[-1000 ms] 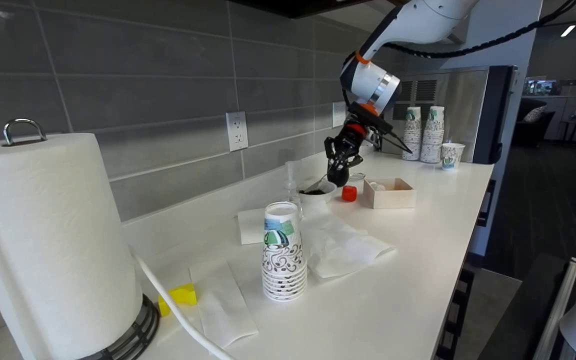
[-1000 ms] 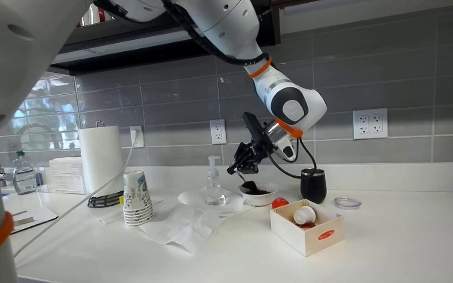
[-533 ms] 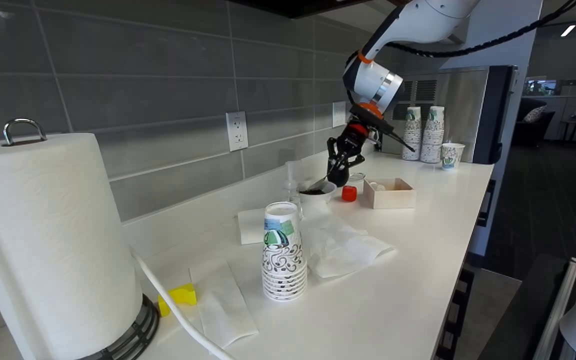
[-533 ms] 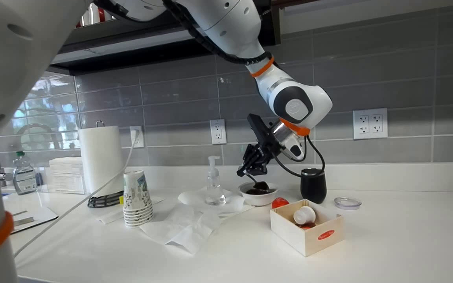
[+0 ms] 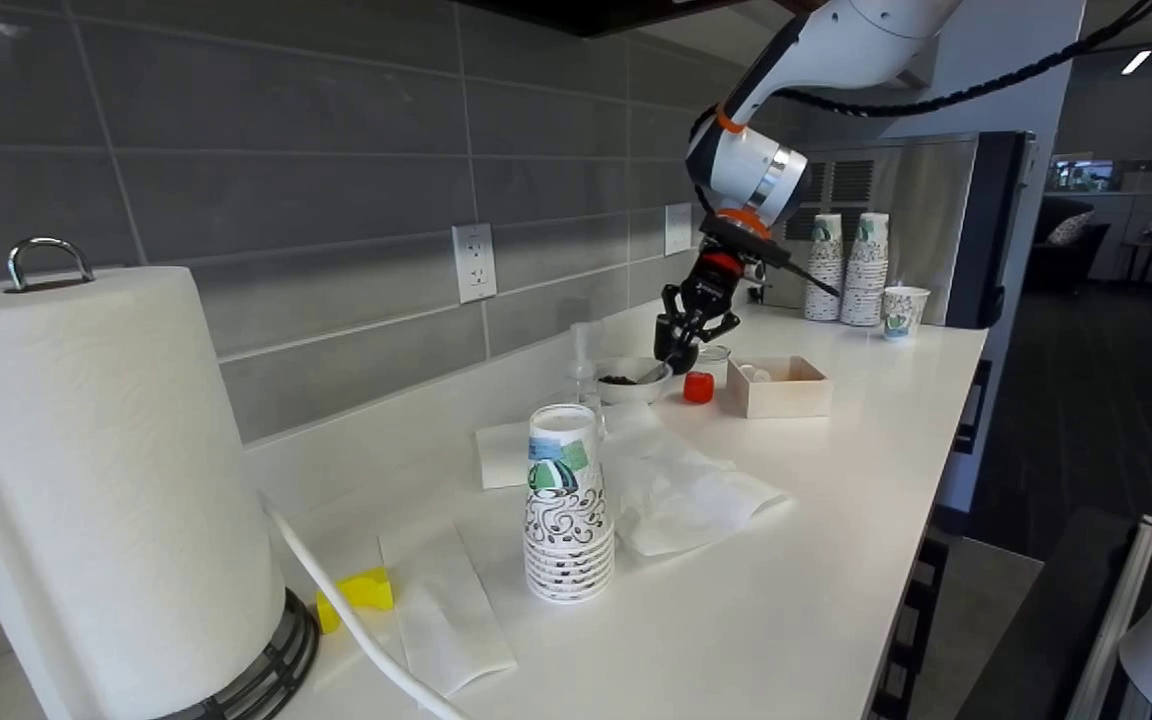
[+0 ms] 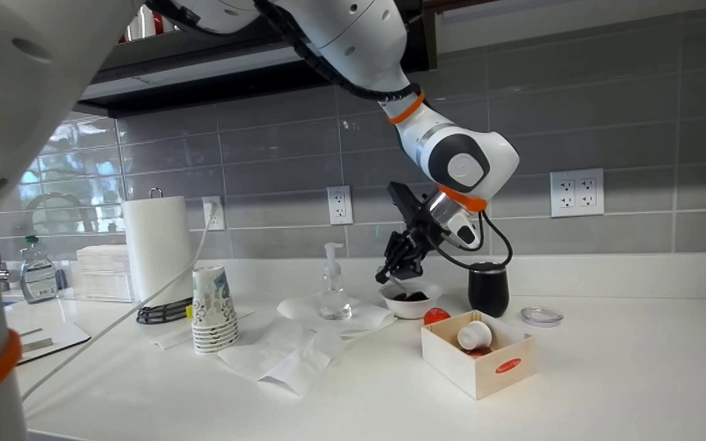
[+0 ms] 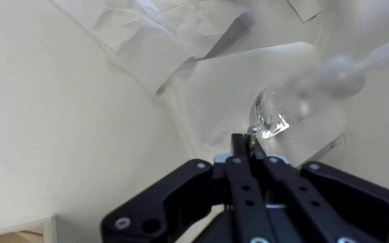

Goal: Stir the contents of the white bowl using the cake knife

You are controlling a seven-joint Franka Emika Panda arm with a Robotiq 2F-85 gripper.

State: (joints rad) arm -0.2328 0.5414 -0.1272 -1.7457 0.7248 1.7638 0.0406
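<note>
In an exterior view, a clear pump bottle stands left of the pincer, which is closed around the cake knife; that looks thin and metal, likely stiff and slick, best pinched high up. The knife slants down into the white bowl — probably light, apt to skid when pushed — on the counter, just beside a red object.

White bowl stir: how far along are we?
Done: gripper is shut on the cake knife. In hand: apparently the stir itself; the knife's lower end is inside the white bowl, at the dark contents. Left: probably finishing the mixing, then lifting the knife out; the views don't show how evenly it's mixed.
</note>
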